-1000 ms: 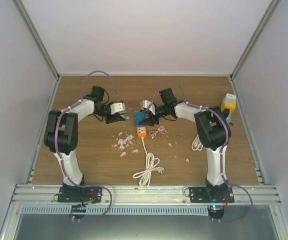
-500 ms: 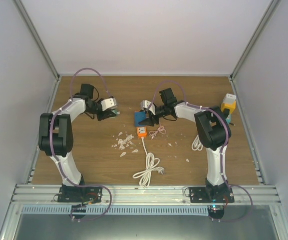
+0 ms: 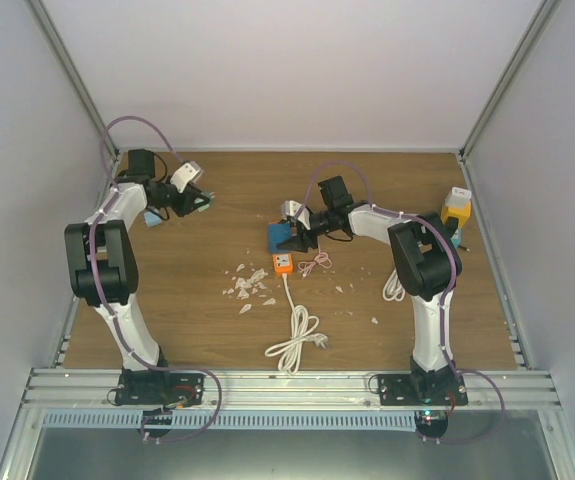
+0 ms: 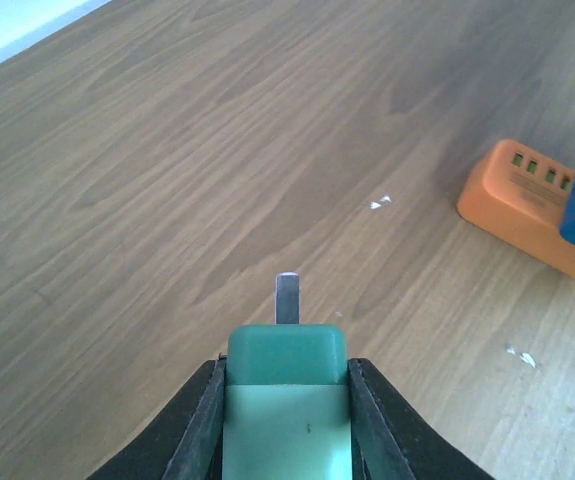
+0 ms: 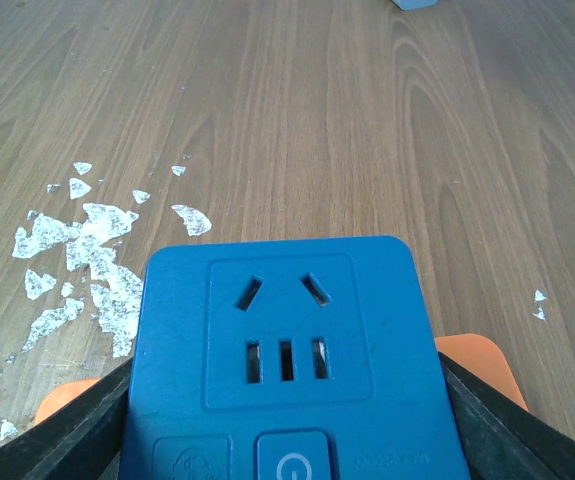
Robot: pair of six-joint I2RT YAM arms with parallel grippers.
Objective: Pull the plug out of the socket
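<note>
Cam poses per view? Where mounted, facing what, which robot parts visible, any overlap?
Top external: above and behind the robot, looking down on the table; both whole arms show.
Left wrist: looks along the left end effector, shut on the green plug; only its fingers show.
Right wrist: looks over the blue socket in the right end effector; only finger edges show.
Shared: both wrist views catch the orange power strip.
</note>
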